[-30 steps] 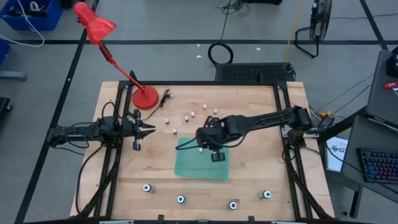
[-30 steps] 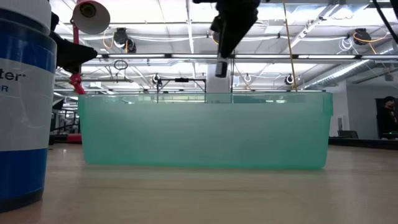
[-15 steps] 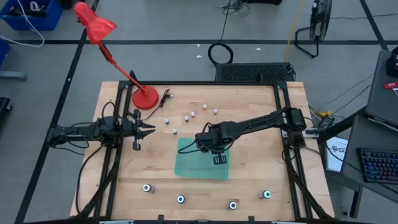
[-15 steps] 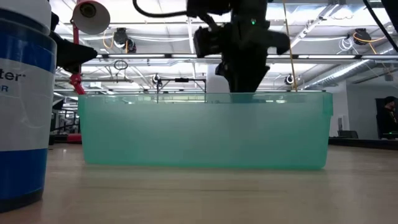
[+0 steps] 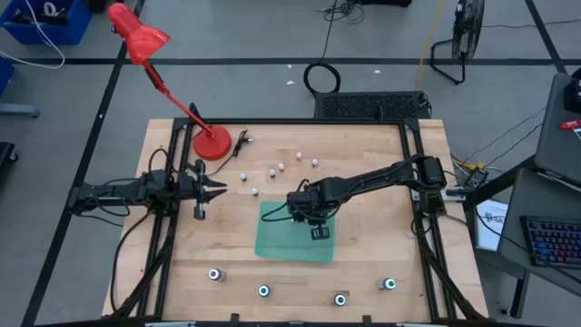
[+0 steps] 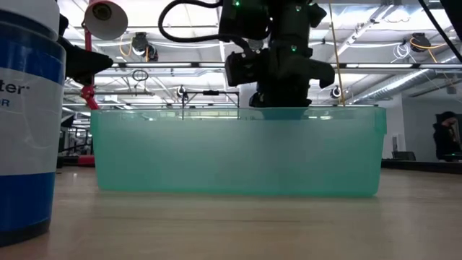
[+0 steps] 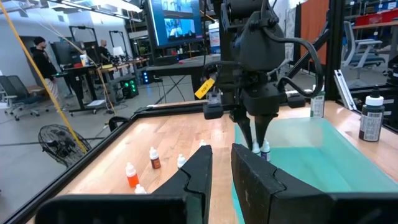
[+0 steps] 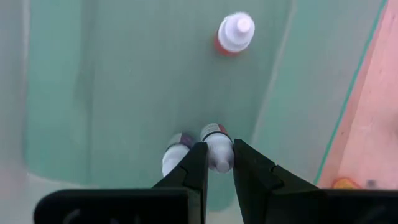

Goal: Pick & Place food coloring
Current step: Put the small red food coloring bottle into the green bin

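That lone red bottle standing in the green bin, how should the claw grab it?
Come straight down from above and close on the red bottle's body just under its white cap: it stands upright, clear of the held bottle in the right claw.

I can read only fragments, "ter" and "R", on the white-and-blue container (image 6: pixel 27 115) near the low camera.

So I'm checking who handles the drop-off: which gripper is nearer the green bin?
Right. The right gripper is inside the green bin, shut on a small bottle. The left gripper waits off to the bin's left, over bare table.
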`<state>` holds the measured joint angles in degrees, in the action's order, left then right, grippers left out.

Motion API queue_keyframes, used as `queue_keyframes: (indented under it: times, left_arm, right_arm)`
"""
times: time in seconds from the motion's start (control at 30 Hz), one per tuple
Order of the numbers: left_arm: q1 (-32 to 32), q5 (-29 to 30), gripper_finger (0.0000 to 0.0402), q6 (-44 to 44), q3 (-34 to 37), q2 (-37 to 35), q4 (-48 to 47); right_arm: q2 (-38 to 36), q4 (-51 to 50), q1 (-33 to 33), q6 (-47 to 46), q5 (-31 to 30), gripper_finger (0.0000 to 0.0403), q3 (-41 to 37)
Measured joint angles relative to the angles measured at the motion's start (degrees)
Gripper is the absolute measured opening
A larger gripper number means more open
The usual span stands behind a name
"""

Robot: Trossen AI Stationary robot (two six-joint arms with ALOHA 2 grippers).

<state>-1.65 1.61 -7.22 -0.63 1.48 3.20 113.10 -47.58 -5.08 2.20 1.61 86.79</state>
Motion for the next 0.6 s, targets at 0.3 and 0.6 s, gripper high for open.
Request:
queue_keyframes:
  times: [0.3,0.6]
  left_arm:
    - [0.01,0.0,0.0067,0.0,-0.02,0.02,0.01]
    - [0.0,0.0,0.0067,0.0,-0.02,0.0,0.02]
  right_arm:
    - [-0.02,1.66,0.25,1.73,0.01,0.0042,-0.18]
    - [-0.12,3.48,1.06,1.95,0.04,0.0042,-2.4]
